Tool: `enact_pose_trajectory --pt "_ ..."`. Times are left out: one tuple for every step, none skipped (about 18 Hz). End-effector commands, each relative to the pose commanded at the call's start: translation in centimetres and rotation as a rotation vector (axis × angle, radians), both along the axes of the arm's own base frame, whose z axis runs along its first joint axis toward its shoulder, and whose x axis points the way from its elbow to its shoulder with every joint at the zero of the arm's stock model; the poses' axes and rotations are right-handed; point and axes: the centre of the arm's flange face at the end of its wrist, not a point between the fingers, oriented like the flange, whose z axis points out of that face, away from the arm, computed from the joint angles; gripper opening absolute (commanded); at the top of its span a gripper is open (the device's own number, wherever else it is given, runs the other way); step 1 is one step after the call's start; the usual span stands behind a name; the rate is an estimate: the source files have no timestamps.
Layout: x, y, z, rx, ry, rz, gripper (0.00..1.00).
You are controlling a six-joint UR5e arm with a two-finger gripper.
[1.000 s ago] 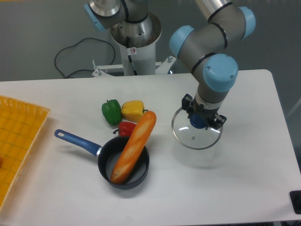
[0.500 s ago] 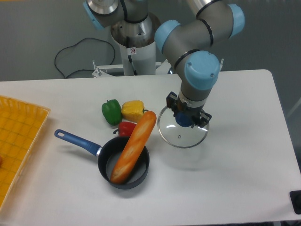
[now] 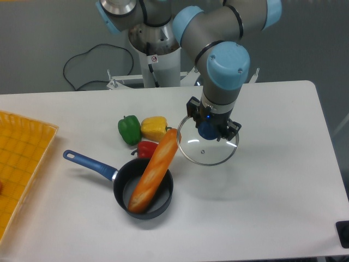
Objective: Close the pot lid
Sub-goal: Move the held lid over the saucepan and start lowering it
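The round clear glass lid (image 3: 208,147) with a blue knob is held clear of the white table (image 3: 283,180), clamped at the knob by the two-finger gripper (image 3: 209,130), so that it can be carried to the small dark grey saucepan (image 3: 143,192) with a long blue handle. An orange baguette-shaped loaf (image 3: 154,170) leans out of the pan, likely blocking closure. Since a second ago, lid and gripper have been moved leftward, nearer the pan

No words or numbers can be read; the small round red sign (image 3: 154,59) is too blurry.
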Motion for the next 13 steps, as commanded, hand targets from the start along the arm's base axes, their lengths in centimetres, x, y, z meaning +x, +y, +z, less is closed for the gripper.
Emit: enact_pose_trajectory --pt "0.3 0.5 0.3 -0.003 0.000 0.014 0.45" --pt "0.7 1.0 0.6 -0.002 0.007 0.032 0.45" --pt "1.4 1.8 0.7 -0.005 0.013 0.036 0.45" --pt "1.7 2.5 0.3 -0.011 0.010 0.034 0.45" --pt "2.0 2.8 0.1 -0.014 0.009 0.030 0.45" --pt "2.3 3.2 -0.3 -0.020 0.004 0.023 0.45" --pt "2.7 3.7 -0.8 -0.028 -0.001 0.023 0.45" --pt "3.2 4.1 -0.8 -0.034 0.002 0.029 0.45" --pt "3.7 4.6 -1.1 -0.046 0.005 0.026 0.45" --pt "4.0 5.0 -1.2 -0.053 0.011 0.022 0.45" --pt "4.3 5.2 -1.3 -0.055 0.012 0.024 0.45" --pt "4.5 5.7 -1.5 -0.057 0.009 0.022 0.45" --pt "4.9 6.2 -1.4 -0.055 0.012 0.019 0.45"
